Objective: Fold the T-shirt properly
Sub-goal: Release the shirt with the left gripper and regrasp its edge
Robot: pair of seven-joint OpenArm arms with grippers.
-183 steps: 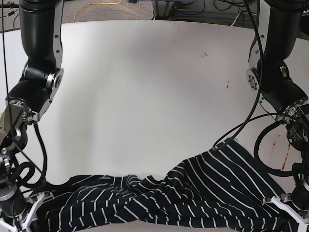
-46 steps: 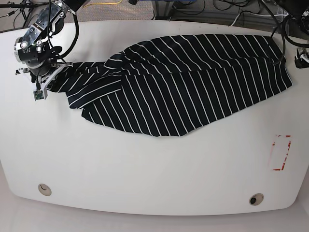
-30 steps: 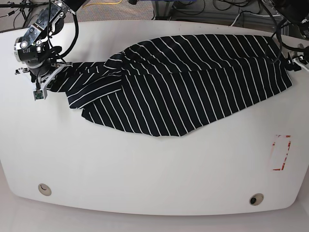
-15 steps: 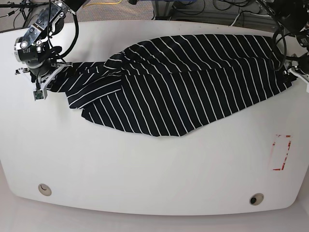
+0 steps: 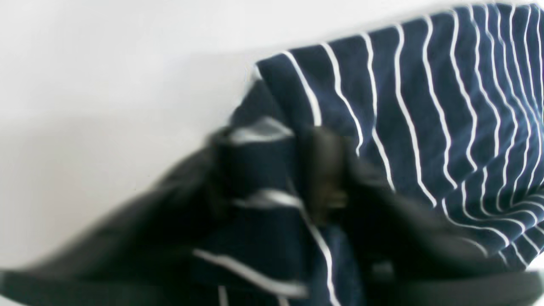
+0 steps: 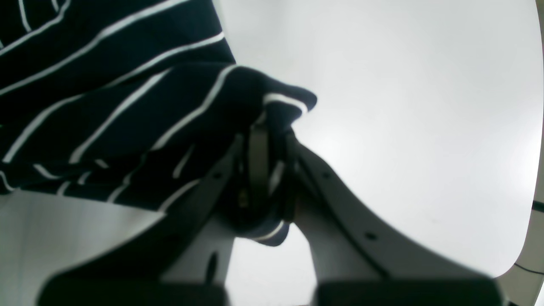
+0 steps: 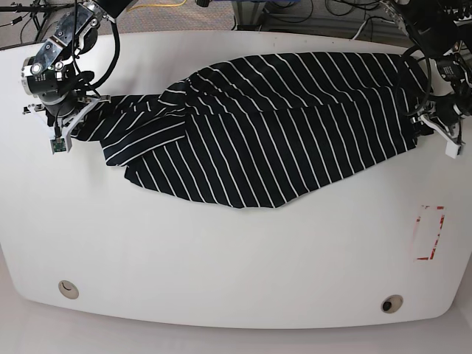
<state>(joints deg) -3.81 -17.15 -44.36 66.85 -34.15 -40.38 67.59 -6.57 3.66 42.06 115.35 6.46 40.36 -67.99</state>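
While lying spread across the upper part of the white tabletop (image 7: 221, 273) in the base view, shown with one end pinched: the black, white-striped T-shirt (image 7: 258, 133). Between the left gripper's fingers, still partly open and closing on it, a bunched fold at the base view's right end. Clamped shut in the right gripper (image 6: 270, 170), a gathered fold at the opposite end, near the tabletop's left side. Slanting down to a blunt point near mid-table, the shirt's lower edge; running below it to the rounded table edge, a broad stretch of white surface, with two round fittings (image 7: 68, 289) toward the lower corners and red marks (image 7: 429, 232) at right. Compared with half a second earlier, shifted inward with the left gripper, the shirt's right end, now drawn short and bunched; unchanged, the right gripper's place and the shirt's middle.
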